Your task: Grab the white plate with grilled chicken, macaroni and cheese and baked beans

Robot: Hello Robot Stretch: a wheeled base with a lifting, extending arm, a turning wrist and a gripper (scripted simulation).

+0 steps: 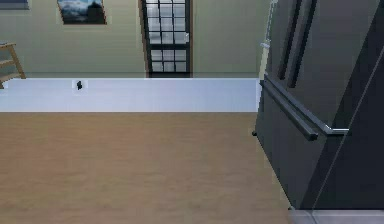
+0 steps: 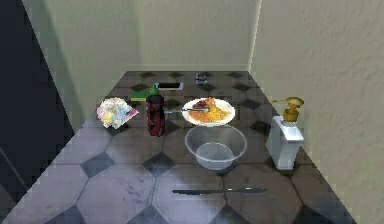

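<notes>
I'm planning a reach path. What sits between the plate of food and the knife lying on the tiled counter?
A clear glass bowl stands between the plate and the knife, as the arm side view shows.

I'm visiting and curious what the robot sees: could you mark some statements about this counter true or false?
1. The white plate carries food. True.
2. The bowl sits on the plate. False: it stands apart, below the plate in the arm side view.
3. A dark red bottle stands just left of the plate. True.
4. The soap dispenser stands at the arm side view's left. False: it is at the right.
</notes>
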